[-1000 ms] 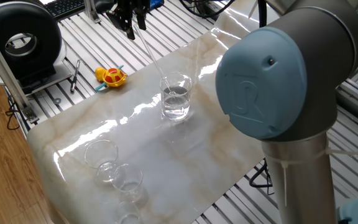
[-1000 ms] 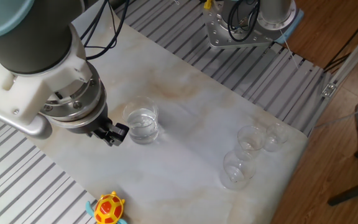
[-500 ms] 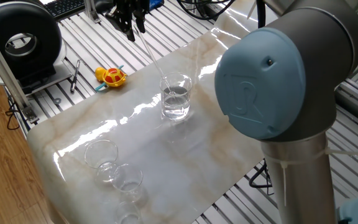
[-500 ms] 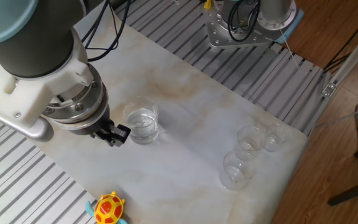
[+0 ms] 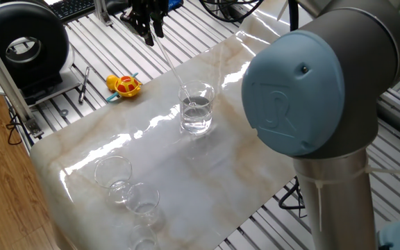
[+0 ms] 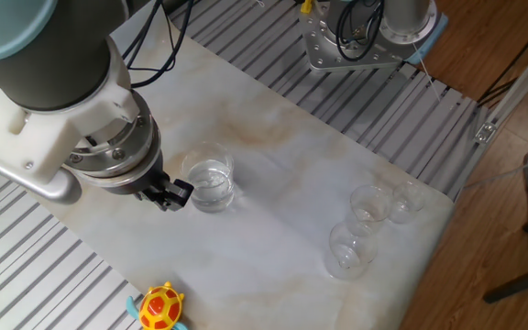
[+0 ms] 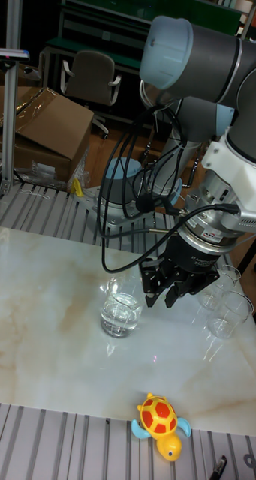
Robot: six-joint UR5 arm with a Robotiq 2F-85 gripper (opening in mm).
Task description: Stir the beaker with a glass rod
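The beaker [image 5: 196,107] stands upright mid-table on the marble top, holding clear liquid; it also shows in the other fixed view as the beaker [image 6: 211,183] and in the tall view as the beaker [image 7: 121,306]. The thin glass rod [image 5: 172,68] slants down from my gripper [image 5: 149,33] into the beaker, its lower end inside the rim. My gripper is partly open at the rod's upper end, above and beside the beaker. In the other two views the gripper [image 6: 169,192] [image 7: 164,295] hangs close beside the beaker, but the rod is too faint to make out.
A cluster of small clear cups [image 5: 127,189] [image 6: 365,225] [image 7: 227,300] stands toward one table end. A yellow-and-red toy turtle [image 5: 123,85] [image 6: 159,307] [image 7: 161,420] lies at the marble's edge. Slatted metal decking [image 5: 89,42] surrounds the marble; a black round device [image 5: 23,45] stands on it.
The gripper has stayed in place at the rod's upper end; the rod stays in the beaker, and the beaker has not moved.
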